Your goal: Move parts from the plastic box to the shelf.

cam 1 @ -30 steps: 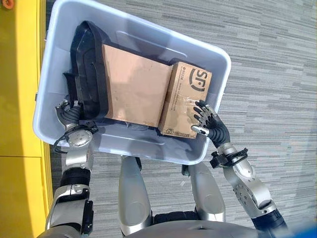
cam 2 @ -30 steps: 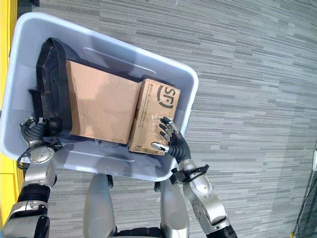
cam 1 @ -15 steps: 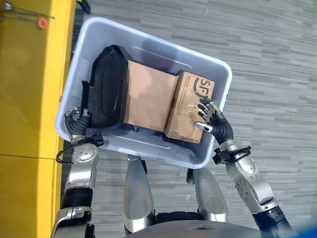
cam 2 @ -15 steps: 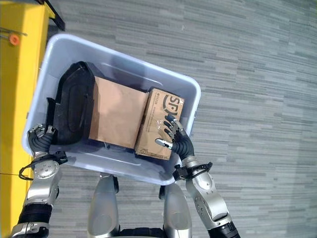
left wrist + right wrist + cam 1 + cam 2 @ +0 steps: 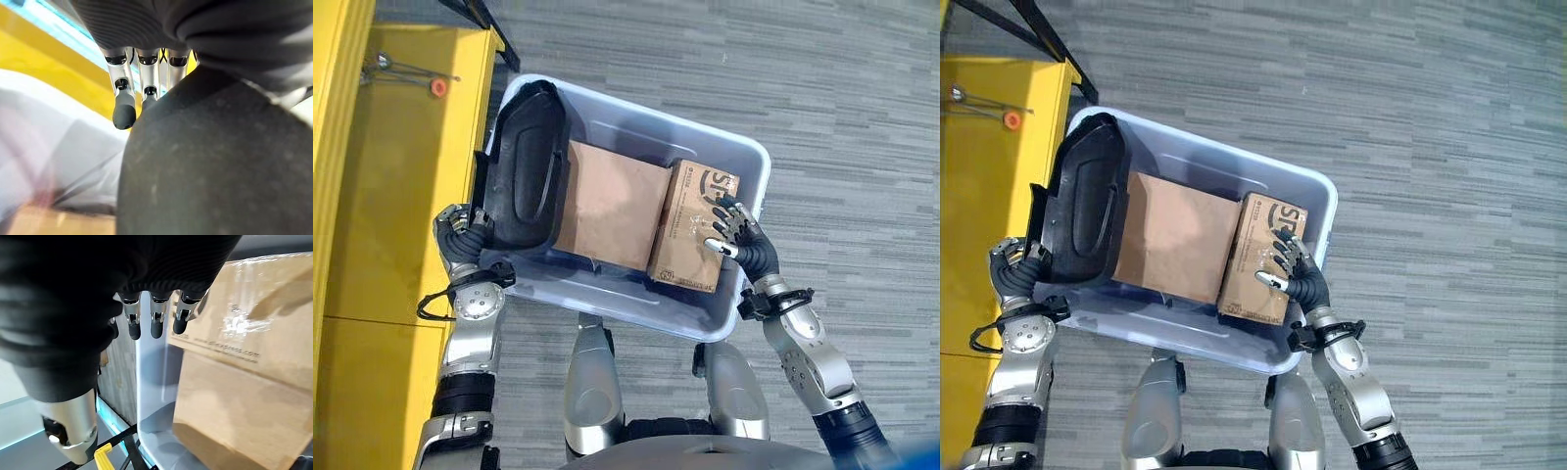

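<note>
Plastic box (image 5: pixel 607 117) on the floor, long axis slanting shelf-to-right.

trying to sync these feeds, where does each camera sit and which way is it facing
Left eye view: on the head, looking down at the plastic box, left hand and right hand.
Right eye view: beside it, same scene; yellow shelf at the view's left.
Left wrist view: along its fingers, against the black part.
Right wrist view: along its fingers at the cardboard box.
Shared: both eye views show both hands and the box.
</note>
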Controlling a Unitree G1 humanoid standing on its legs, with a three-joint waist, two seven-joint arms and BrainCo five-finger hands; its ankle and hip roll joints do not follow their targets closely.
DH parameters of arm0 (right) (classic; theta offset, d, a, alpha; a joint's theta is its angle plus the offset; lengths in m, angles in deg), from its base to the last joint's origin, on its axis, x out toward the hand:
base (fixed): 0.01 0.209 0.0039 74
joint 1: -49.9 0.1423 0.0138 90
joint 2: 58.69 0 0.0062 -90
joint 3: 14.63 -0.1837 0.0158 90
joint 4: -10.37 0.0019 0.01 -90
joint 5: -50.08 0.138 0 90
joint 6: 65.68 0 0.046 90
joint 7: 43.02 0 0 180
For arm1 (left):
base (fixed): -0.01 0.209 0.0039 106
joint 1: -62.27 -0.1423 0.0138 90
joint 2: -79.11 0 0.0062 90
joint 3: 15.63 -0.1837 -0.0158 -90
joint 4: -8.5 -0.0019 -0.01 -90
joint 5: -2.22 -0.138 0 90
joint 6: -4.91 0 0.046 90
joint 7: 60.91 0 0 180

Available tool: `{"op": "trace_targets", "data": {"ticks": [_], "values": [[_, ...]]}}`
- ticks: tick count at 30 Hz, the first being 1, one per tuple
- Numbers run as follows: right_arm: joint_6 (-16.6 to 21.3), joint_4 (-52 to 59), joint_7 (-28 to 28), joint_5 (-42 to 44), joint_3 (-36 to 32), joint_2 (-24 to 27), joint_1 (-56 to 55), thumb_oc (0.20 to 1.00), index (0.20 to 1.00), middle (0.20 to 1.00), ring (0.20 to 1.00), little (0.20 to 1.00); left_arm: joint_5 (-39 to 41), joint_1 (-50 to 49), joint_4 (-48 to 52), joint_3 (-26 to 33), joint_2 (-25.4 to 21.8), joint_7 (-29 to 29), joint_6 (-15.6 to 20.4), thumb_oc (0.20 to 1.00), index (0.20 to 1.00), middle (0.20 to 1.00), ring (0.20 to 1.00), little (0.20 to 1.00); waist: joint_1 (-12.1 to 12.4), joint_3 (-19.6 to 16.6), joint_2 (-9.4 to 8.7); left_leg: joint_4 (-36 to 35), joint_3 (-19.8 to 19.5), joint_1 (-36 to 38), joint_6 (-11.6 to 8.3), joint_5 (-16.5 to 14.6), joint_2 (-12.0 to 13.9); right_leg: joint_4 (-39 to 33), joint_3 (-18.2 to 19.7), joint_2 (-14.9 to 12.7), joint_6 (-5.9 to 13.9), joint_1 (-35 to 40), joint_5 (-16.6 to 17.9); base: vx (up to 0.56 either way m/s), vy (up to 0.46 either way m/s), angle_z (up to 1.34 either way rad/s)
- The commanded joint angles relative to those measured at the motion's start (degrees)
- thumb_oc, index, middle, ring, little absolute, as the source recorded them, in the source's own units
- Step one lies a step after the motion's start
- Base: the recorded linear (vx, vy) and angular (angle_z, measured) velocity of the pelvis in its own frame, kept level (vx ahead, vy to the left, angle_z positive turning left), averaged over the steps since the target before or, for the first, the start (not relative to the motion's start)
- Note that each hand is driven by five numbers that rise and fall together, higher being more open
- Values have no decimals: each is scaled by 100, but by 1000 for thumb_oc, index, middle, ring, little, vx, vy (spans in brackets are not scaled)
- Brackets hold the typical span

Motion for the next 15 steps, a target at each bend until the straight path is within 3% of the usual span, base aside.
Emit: {"op": "trace_targets", "data": {"ticks": [1,7,15], "values": [[202,406,-84,3,-331,-231,95,1000,1000,1000,1000,1000,-206,107,498,530,-205,41,330,200,200,200,200,200,6,-50,-125,37,249,987,32,-1037,93,229,17,-284,-483,379,134,-25,-31,2],[171,411,-153,13,-416,-249,80,1000,1000,1000,1000,1000,-254,-72,836,554,-97,247,334,200,200,200,200,200,-2,-51,-43,37,236,1293,59,-1018,96,287,47,-268,-492,674,108,-8,-29,0],[129,354,-336,96,-496,-330,-97,1000,1000,1000,1000,1000,-233,-710,1117,564,82,648,305,200,200,200,200,200,-8,-536,199,37,185,1534,200,-825,184,921,123,-67,-429,844,-10,-12,-67,1]]}}
